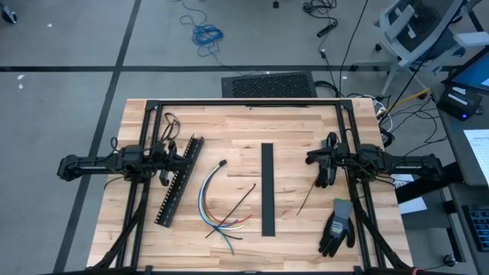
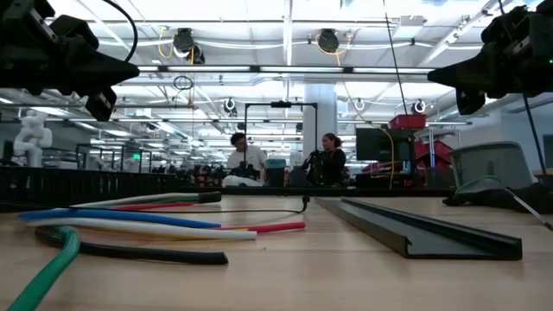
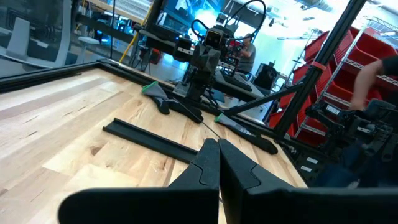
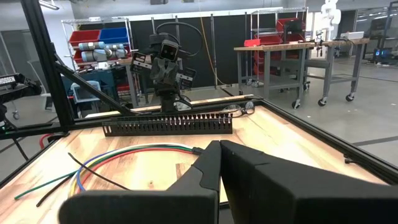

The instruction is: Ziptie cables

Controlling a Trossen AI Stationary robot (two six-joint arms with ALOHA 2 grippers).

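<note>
Cables (image 1: 218, 202) lie loose near the middle of the wooden table (image 1: 290, 122) — coloured ends fanned toward the front edge, black tip pointing back. A zip tie (image 1: 241, 202) lies across them. Left gripper (image 1: 170, 155) hangs clenched and empty by the slotted black duct (image 1: 179, 180); right gripper (image 1: 325, 159) — likewise pinched on nothing — waits behind the glove (image 1: 338, 227).

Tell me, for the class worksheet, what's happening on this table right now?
Nothing is being handled yet. The left end effector and right end effector are both shut and empty, parked at opposite sides of the table. The cables lie loose near the middle, with a black zip tie lying across their coloured ends. A slotted black strip, a flat black channel and a glove lie untouched.
</note>
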